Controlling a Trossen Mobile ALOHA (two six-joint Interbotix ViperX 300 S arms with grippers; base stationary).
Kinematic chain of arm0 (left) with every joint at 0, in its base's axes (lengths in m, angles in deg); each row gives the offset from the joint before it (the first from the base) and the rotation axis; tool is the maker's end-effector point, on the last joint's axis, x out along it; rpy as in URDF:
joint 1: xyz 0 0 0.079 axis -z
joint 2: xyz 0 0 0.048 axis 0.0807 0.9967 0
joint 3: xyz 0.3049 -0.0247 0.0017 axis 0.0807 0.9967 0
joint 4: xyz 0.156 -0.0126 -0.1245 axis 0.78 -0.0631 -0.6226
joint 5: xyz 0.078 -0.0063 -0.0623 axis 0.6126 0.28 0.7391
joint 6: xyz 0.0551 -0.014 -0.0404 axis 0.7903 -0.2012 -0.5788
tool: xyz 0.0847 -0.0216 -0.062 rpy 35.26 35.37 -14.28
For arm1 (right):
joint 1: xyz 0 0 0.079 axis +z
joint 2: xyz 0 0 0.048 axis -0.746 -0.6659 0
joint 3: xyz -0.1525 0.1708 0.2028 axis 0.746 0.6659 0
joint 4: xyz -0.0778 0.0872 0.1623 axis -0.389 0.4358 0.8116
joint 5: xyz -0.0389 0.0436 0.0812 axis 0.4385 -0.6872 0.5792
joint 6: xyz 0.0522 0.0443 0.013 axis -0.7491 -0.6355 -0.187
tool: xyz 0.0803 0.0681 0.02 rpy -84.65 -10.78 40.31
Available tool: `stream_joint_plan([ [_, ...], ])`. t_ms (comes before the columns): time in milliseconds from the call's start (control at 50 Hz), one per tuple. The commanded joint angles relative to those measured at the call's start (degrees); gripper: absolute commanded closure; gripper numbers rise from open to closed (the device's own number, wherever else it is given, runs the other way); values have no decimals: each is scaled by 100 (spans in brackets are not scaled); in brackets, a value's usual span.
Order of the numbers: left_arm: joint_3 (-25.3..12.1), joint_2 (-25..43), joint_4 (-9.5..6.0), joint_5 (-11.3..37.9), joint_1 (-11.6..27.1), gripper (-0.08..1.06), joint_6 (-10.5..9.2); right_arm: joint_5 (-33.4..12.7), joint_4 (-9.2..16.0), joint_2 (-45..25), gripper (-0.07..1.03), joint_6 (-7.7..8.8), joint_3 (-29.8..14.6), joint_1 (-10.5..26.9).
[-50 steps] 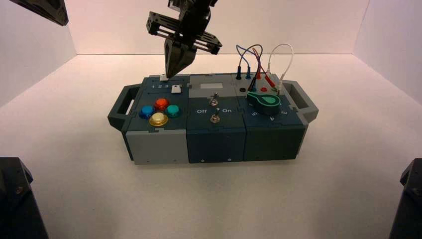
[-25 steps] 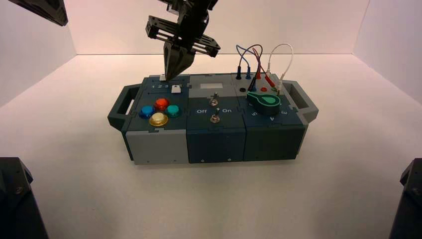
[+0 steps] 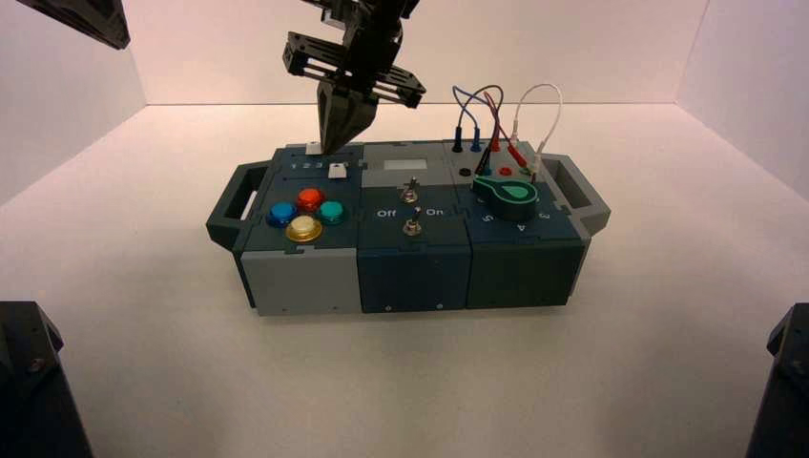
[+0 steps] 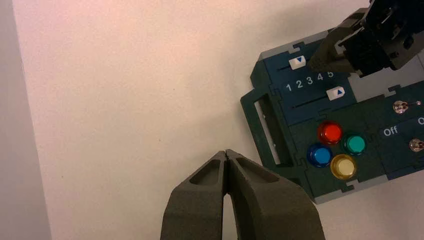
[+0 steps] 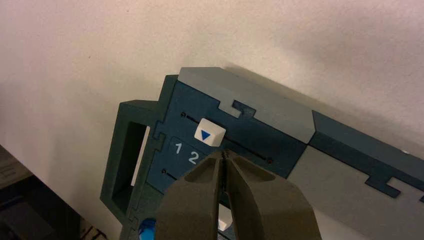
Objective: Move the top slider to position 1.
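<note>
The top slider (image 3: 313,148) is a small white knob with a blue triangle (image 5: 209,134), in its slot at the box's far left corner. It stands level with the printed 2 (image 4: 299,84), one step from position 1 (image 5: 177,148) (image 4: 288,87). My right gripper (image 5: 225,152) is shut, its tips (image 3: 335,149) just right of the knob and close over the panel, holding nothing; it also shows in the left wrist view (image 4: 311,64). My left gripper (image 4: 226,151) is shut and empty, high over the bare table left of the box.
The lower slider (image 4: 336,93) sits near the 5. Red, teal, blue and yellow round buttons (image 3: 305,212) lie in front of the sliders. Two toggle switches (image 3: 411,208), a green knob (image 3: 510,194) and looped wires (image 3: 496,119) fill the rest. Box handle (image 3: 229,205) at left.
My right gripper's tips edged left toward the knob, then back a little to the right. The top slider's knob has not visibly moved. The left arm stayed still.
</note>
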Motion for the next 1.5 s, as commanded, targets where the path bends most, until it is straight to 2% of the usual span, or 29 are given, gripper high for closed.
stream_joint_plan([
  [20,-97,-26,18,-44,18,101,18,18,0,141,98,-9,-185,-53],
  [720,-88,-26,18,-44,26,101,26,-123,18,-88,98,-18,-536,-35],
  [1500,-70,-18,18,-44,26,101,35,-149,62,-123,98,-35,-589,123],
])
